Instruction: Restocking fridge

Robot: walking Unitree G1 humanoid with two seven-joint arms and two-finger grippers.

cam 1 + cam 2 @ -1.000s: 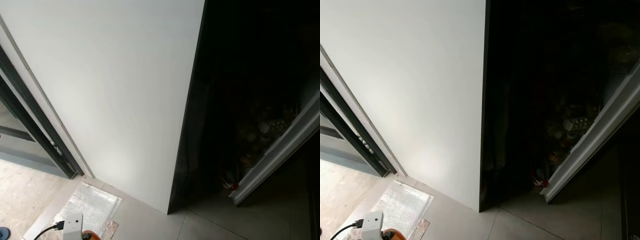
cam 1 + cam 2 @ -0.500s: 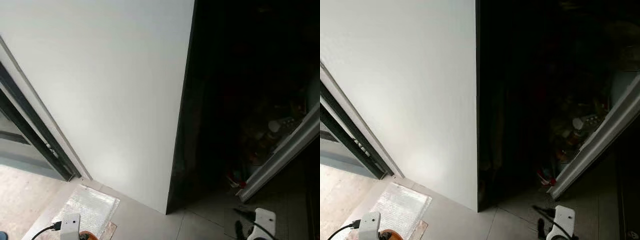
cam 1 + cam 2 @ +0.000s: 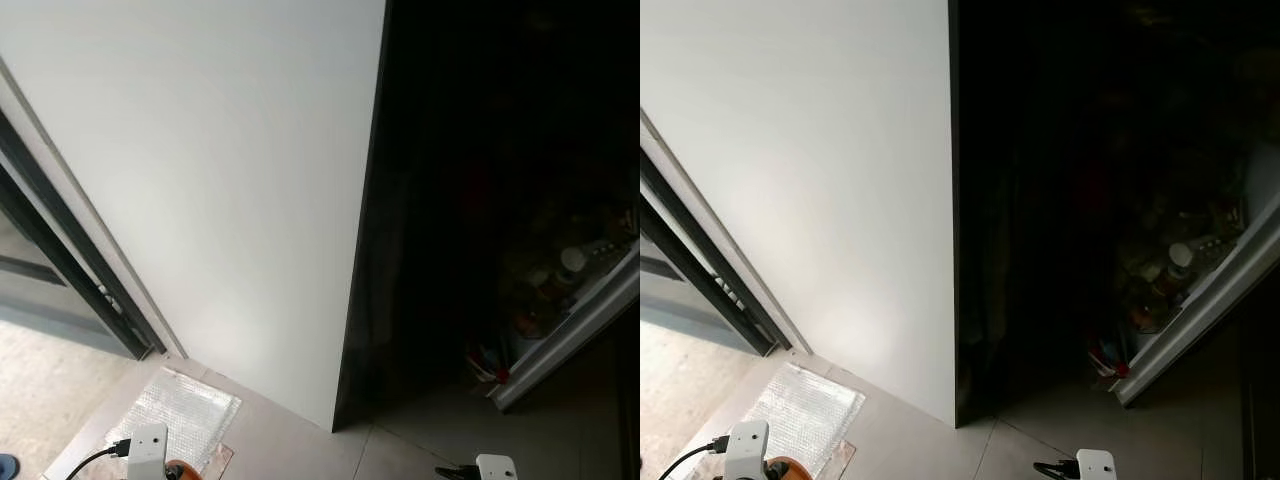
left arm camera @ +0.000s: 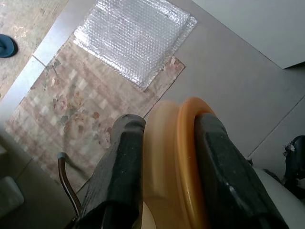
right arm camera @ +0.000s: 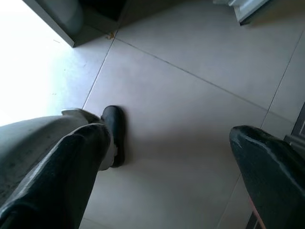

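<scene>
The left end effector [image 4: 167, 143] grasps a glossy orange-and-cream rounded item [image 4: 174, 162] above the floor; the right end effector [image 5: 162, 176] hangs released near the dark open fridge [image 3: 500, 250].

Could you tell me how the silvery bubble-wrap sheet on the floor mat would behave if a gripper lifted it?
The silvery bubble-wrap sheet would probably flop and sag, being thin and lying flat. It looks light for its size. Its shiny film may slip off the patterned floor mat easily.
</scene>
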